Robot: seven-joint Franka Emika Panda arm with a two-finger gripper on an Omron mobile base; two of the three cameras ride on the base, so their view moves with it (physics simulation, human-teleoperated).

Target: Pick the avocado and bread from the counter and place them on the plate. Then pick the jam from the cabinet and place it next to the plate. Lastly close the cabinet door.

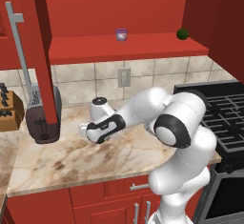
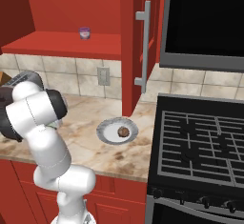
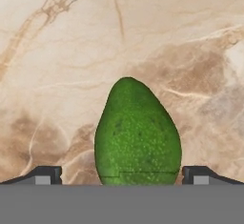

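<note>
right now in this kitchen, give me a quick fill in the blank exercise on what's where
1. The bread lies on the ____.
2. The jam stands on the shelf of the open ____.
3. The avocado lies on the counter between the tips of the ____ claw.
4. Right of the counter in the right base view stands a black ____.

Missing words: plate; cabinet; open; stove

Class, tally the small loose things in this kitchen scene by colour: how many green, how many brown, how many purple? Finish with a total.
Green: 2 – avocado on the counter, dark green ball on the cabinet shelf
Brown: 1 – bread on the plate
Purple: 1 – jam on the shelf
Total: 4
</note>
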